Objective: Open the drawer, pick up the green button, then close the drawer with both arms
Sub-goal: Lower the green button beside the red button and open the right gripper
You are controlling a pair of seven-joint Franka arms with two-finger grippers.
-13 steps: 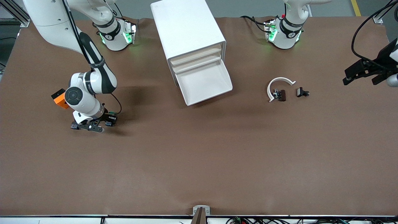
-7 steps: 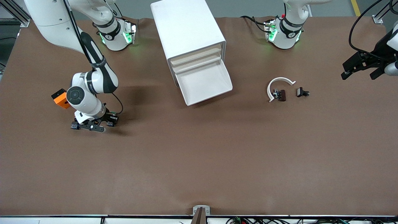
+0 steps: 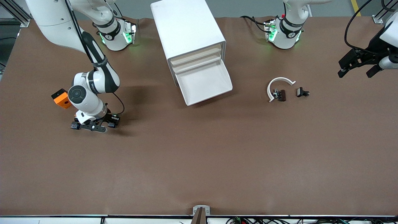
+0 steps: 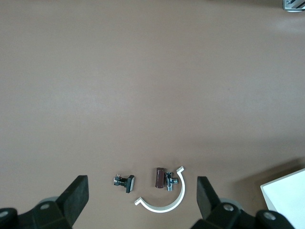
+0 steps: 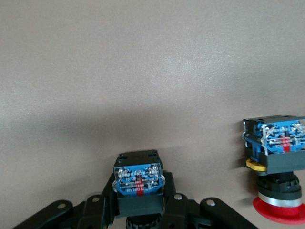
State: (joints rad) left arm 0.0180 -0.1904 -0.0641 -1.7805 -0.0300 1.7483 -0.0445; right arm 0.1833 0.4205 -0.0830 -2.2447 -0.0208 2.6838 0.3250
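step: button taken | right gripper [image 3: 92,127] low over table, clamped on button [image 5: 138,185] | left gripper [image 3: 357,66] waiting, spread wide | drawer [image 3: 203,82] open | next: set button down

The two arms [image 3: 93,77] are big, shiny and white with black round joints. Green lights glow at their bases, and black cables hang off them.

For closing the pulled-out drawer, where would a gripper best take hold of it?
Probably the front wall of the drawer, from above, one finger inside the tray, one outside: it is a thin upright lip, no handle showing. The left gripper, open over the left arm's end of the table, is free; the right gripper grips a button.
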